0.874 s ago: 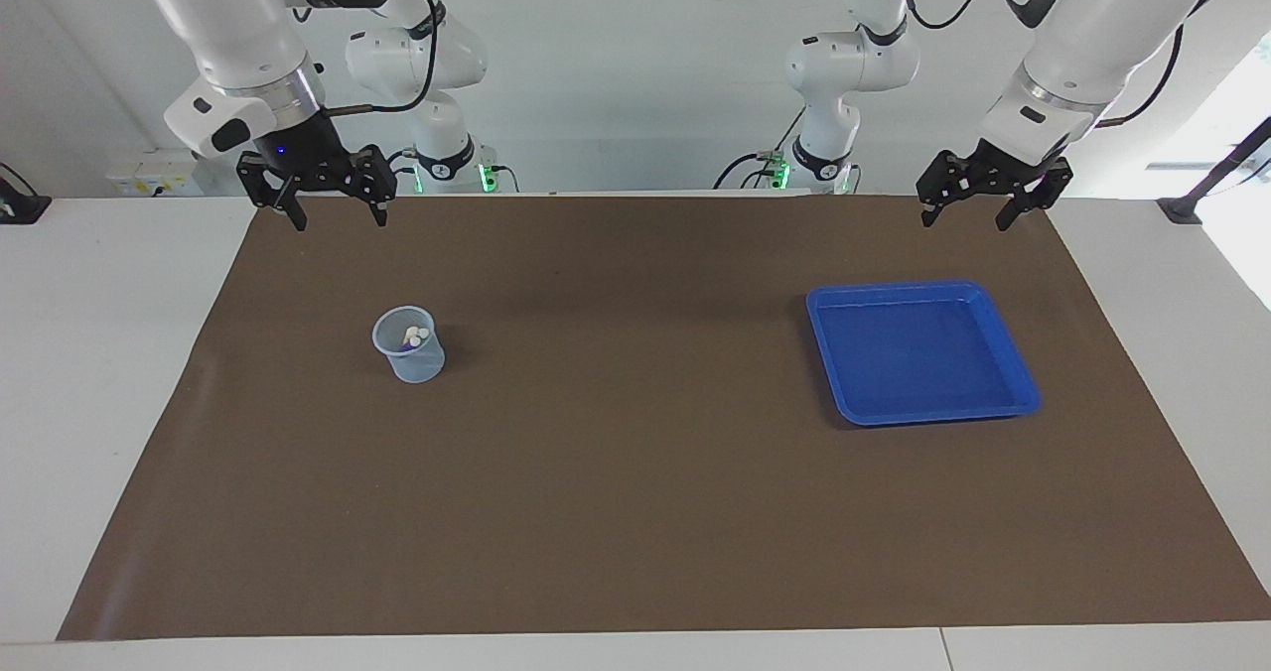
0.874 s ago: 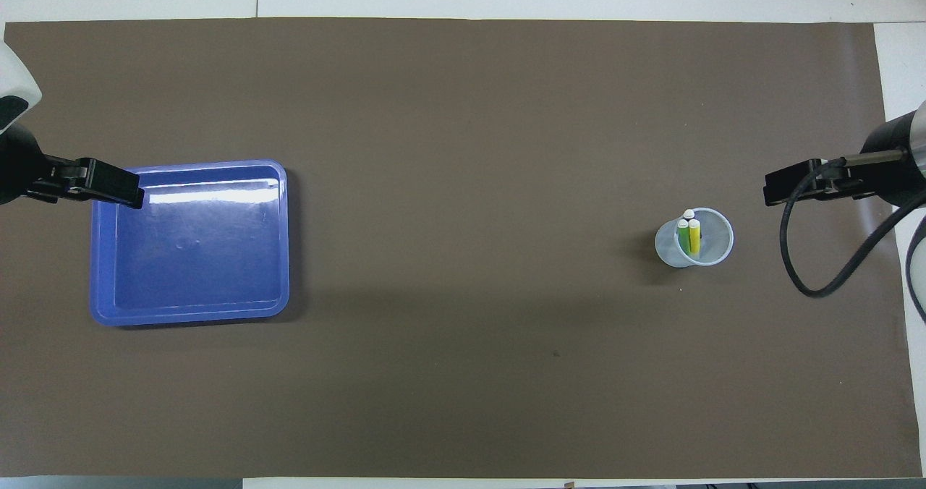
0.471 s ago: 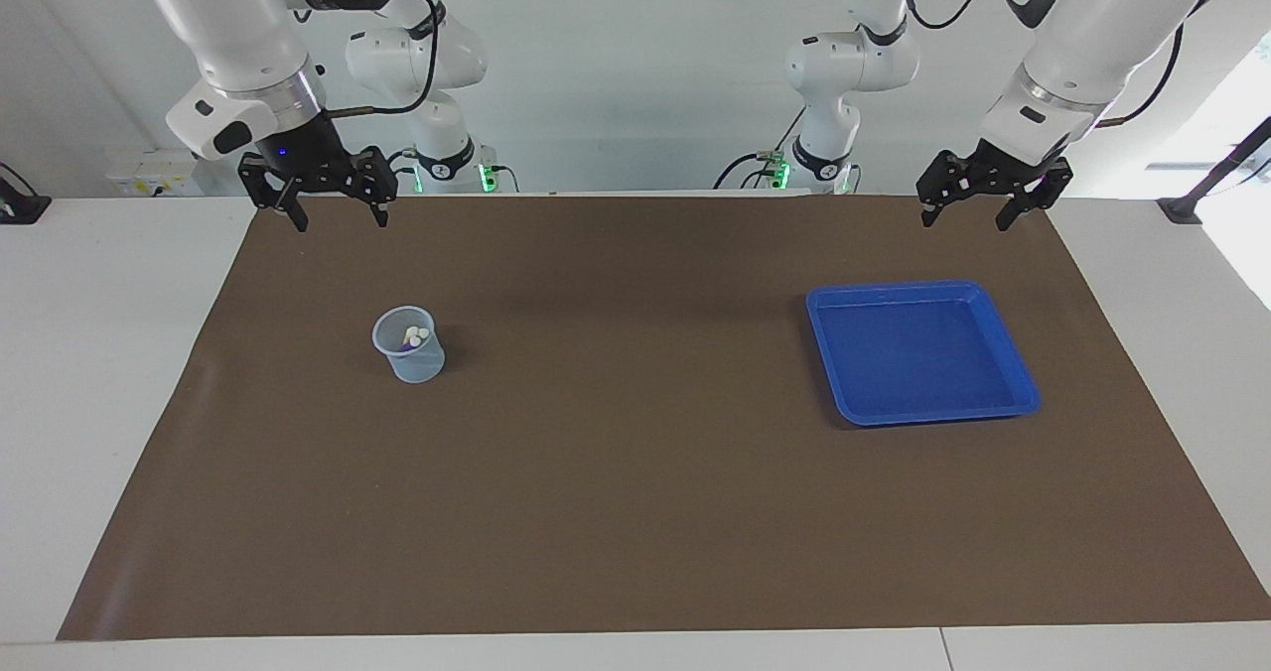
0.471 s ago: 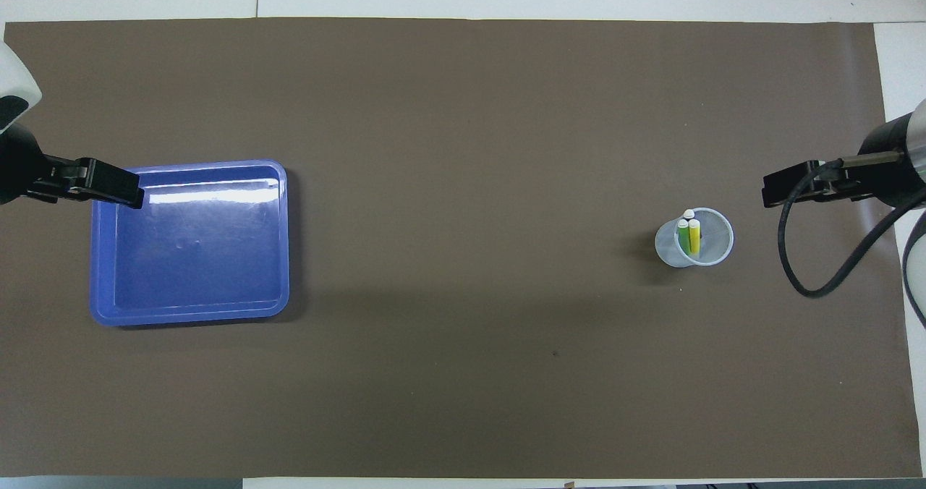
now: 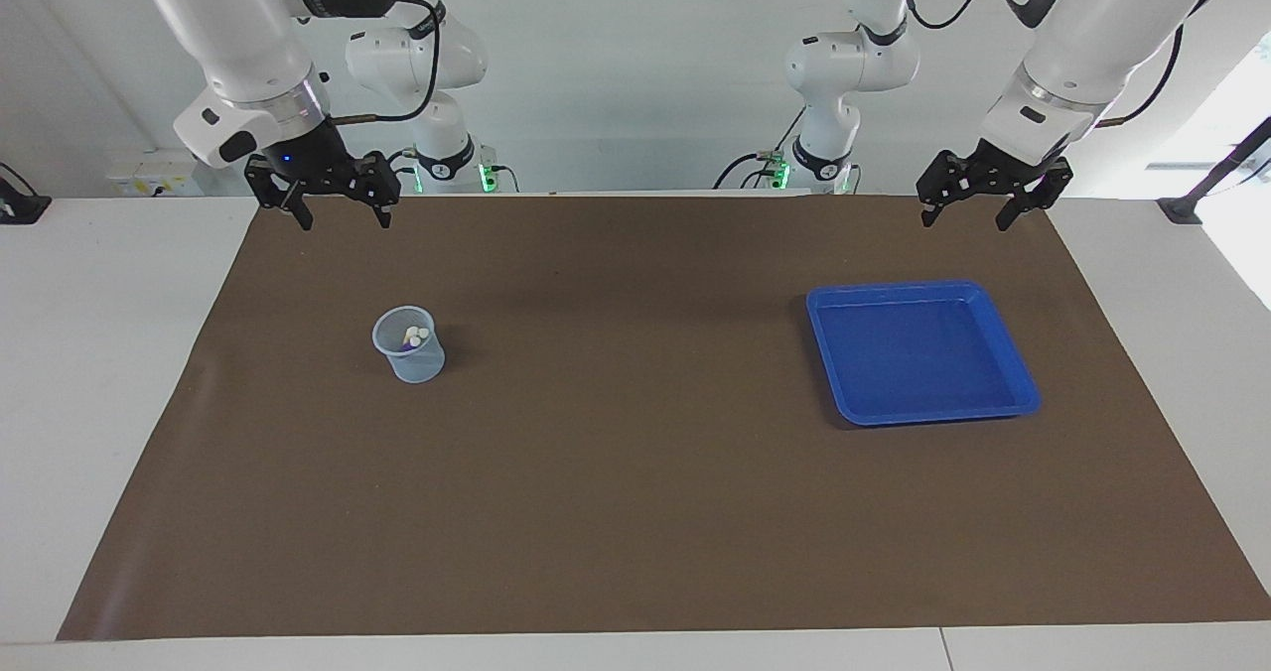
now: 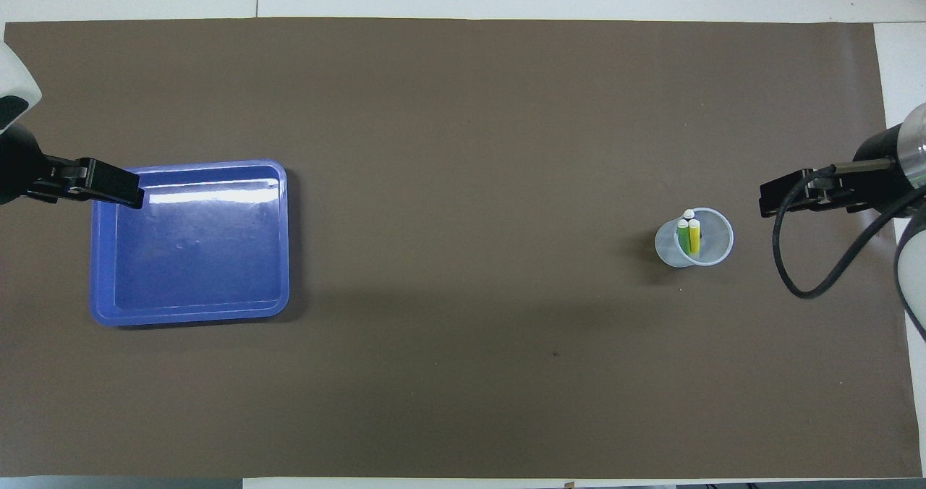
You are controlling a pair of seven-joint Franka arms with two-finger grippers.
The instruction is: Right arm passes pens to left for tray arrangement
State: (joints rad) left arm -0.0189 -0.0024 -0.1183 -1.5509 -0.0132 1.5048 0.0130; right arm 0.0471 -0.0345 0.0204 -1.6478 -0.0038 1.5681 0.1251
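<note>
The pens [image 6: 689, 234] are stood upright in the translucent cup [image 5: 409, 344], at about five o'clock below the right gripper [image 5: 336, 214] in the facing view. Its jaws are spread wide, empty. The left gripper [image 5: 979, 207], also wide, is kept waiting near the blue tray [image 5: 1013, 368].

bare mat [image 5: 635, 472] between cup [image 5: 409, 345] and tray [image 5: 1023, 405]; nothing blocks passage.

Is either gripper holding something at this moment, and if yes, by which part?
Nothing is held. The right gripper and the left gripper are both open and empty in the air; the three pens stand in the cup, and the tray holds none.
</note>
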